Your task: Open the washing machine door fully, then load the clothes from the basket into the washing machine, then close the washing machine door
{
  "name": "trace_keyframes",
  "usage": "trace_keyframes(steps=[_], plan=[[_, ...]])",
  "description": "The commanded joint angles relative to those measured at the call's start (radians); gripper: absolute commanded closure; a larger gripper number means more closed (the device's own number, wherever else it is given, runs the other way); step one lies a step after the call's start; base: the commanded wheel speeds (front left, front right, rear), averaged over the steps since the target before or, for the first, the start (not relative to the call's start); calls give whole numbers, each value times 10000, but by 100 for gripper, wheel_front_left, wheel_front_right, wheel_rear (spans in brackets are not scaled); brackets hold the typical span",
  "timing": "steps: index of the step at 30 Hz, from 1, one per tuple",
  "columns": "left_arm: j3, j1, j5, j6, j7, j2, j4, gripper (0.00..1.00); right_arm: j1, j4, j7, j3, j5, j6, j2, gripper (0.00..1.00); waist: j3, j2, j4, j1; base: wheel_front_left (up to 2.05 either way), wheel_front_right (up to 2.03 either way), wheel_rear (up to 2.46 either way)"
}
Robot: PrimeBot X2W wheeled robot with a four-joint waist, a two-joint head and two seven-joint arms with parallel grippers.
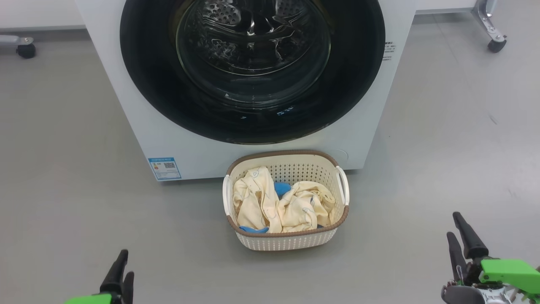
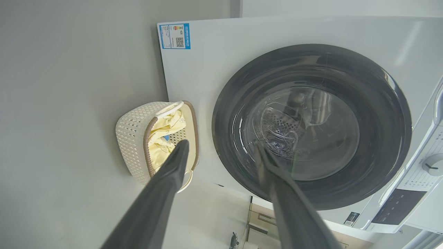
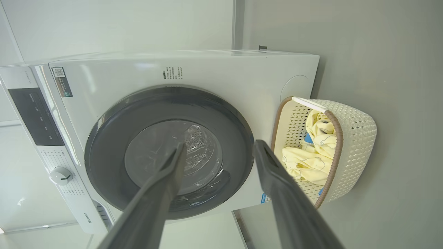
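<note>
The washing machine door (image 1: pixel 252 55) is shut, flush with the front of the washing machine (image 1: pixel 126 118). The opening step is judged not yet begun. The basket (image 1: pixel 287 241) stands on the floor (image 1: pixel 63 190) directly below the door, just before the machine's lower front. This placement keeps the clothes (image 1: pixel 278 207) close to the drum opening for a short transfer. The clothes lie inside the basket, mostly below its rim.

The left gripper (image 1: pixel 125 264) and right gripper (image 1: pixel 454 224) hang low at either side, well apart from basket and door. Both sets of fingers stand apart and hold nothing, ready for a first grasp.

Open floor lies on both sides of the basket. Caution: the basket's rear rim sits beneath the door's lower edge. The door probably swings above it, but the clearance cannot be told. The handle position cannot be told either.
</note>
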Motion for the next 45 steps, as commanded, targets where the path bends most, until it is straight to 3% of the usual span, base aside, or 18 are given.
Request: trace_keyframes(steps=[1,24,45], plan=[[58,-529,114,-15,-82,105,-402,0,-605,-412,-98,24,-148,-5,-120,0,-1,0,-3,0,0,0,0],[369,-814,863,-30,-729,132,-1157,0,-1101,-875,-748,-210,-1799,-10,-163,0,-3,0,30,0,0,0,0],[297,-1030,2981,-43,-1346,158,-2335,0,-1431,-1790,-1367,-1,-4162,-16,-204,0,7,0,118,0,0,0,0]])
